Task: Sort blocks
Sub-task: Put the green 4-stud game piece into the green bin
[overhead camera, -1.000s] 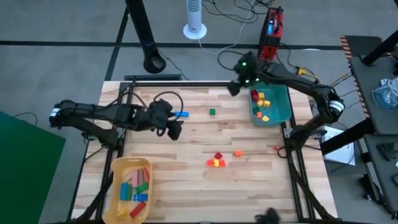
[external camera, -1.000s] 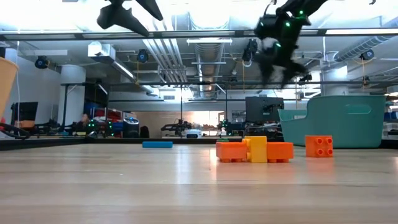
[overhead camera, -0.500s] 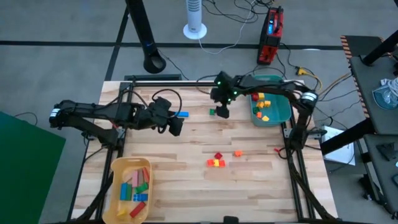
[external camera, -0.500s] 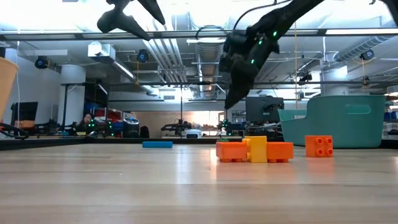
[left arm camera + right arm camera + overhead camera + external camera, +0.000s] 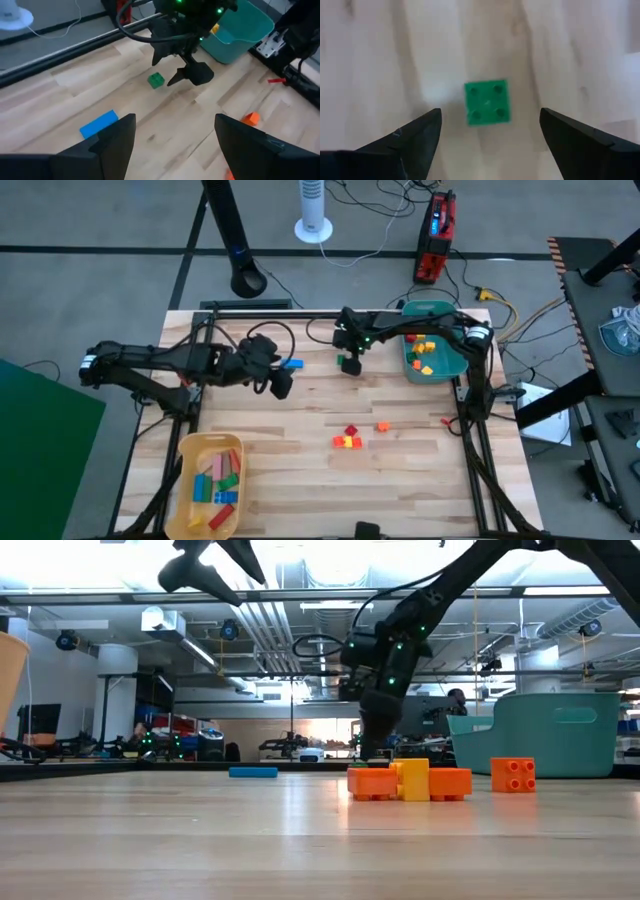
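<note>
Since a second ago my right hand (image 5: 348,363) swung from the teal plastic bin (image 5: 445,360) to hover, fingers spread, over the small green cube block (image 5: 487,102), upper centre; pickup looks next.

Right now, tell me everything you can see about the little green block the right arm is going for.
The green block is a small square cube of glossy plastic with four round studs on top, in a two-by-two grid. It sits flat, studs up, on the pale wooden table, near the far edge, left of the teal bin. Nothing touches it. The right hand hangs open just above it, one finger on each side. A blue bar lies apart from it.
</note>
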Robot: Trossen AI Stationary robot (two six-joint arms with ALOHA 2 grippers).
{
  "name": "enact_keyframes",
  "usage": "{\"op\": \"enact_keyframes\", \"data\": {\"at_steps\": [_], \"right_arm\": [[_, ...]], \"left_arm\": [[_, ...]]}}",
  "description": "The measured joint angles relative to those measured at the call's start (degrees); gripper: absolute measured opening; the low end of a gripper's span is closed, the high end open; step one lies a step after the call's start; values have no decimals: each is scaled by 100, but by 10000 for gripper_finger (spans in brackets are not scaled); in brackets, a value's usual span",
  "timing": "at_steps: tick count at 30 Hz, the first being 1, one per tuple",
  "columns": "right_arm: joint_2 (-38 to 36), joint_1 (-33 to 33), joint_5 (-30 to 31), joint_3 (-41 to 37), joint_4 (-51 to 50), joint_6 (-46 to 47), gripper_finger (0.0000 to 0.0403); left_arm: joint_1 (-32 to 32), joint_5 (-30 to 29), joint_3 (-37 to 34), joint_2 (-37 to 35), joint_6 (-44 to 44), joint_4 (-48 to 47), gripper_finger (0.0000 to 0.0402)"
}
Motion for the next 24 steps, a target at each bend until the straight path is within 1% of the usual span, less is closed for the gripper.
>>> {"op": "enact_keyframes", "data": {"at_steps": [2, 8, 13, 16, 18, 20, 24], "right_arm": [[31, 0, 43, 2, 82, 22, 327], [204, 57, 7, 2, 238, -173, 310], [368, 119, 3, 2, 246, -141, 294], [395, 127, 1, 2, 312, -27, 277], [402, 137, 25, 2, 322, -25, 256], [402, 144, 65, 2, 329, -23, 228], [406, 142, 70, 2, 331, 70, 154]], "left_arm": [[38, 135, 0, -1, 222, -22, 259], [254, 893, 0, -1, 786, -88, 259], [334, 916, 0, -1, 1189, -146, 259], [372, 916, 0, -1, 1417, -199, 259], [387, 910, 0, -1, 1549, -200, 259], [396, 908, 0, -1, 1706, -200, 259], [458, 880, 0, -3, 1930, -198, 259]]}}
